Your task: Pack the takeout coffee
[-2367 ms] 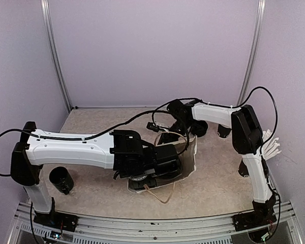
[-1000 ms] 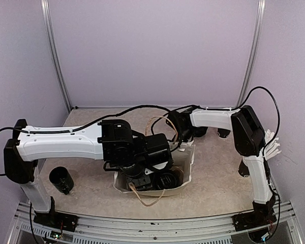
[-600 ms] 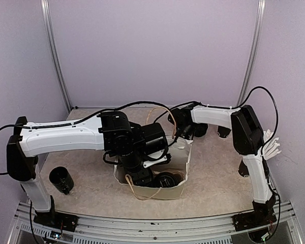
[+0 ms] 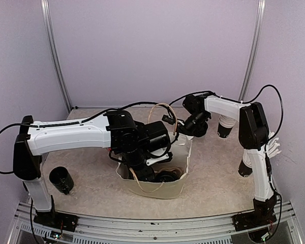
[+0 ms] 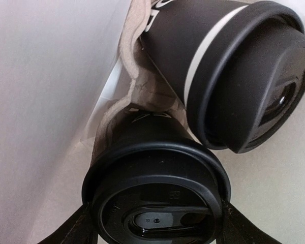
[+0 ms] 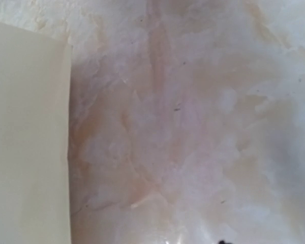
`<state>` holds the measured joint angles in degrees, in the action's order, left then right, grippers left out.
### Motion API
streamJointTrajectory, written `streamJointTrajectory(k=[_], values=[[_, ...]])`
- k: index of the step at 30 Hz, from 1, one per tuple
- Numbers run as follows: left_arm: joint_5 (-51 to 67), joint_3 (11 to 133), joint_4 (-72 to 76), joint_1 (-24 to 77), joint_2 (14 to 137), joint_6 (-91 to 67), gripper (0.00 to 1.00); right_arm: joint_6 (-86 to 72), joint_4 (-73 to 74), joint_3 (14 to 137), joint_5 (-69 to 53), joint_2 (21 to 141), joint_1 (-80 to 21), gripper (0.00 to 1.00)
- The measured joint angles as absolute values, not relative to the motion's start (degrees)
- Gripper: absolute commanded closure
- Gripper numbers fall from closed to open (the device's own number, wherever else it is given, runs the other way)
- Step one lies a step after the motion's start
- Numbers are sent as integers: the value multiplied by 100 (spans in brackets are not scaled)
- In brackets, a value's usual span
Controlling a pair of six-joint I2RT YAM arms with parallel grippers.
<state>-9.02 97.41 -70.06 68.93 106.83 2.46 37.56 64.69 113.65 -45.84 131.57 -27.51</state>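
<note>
Bag (image 4: 157,189) holds two lidded cups; left gripper (image 5: 155,224) opens around takeout coffee (image 5: 152,198), second cup (image 5: 229,66) tilted; right gripper (image 4: 185,130) grip can't tell

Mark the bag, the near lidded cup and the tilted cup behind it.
bag (image 4: 162,190): top view, front wall.
near cup (image 5: 157,201): left wrist view, top of its lid.
tilted cup (image 5: 188,40): left wrist view, black side wall.

My top camera sits above and behind me, facing down toward the far edge of the table (image 4: 218,175). My left wrist camera is inside the bag (image 4: 160,189), very near a cup (image 5: 157,203). My right wrist camera looks closely at the table, just beside the bag's wall. All three views share the bag.
</note>
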Motion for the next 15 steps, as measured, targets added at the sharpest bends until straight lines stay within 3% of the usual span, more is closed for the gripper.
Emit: streamJointTrajectory(k=[8, 15], values=[[-945, 9970, -7043, 6879, 10739, 99, 2, 3760, 6486, 11198, -4589, 13122, -2722, 45], [-1087, 10232, -7065, 6879, 10715, -84, 1, 3747, 6497, 11179, -4635, 13004, -2637, 45]])
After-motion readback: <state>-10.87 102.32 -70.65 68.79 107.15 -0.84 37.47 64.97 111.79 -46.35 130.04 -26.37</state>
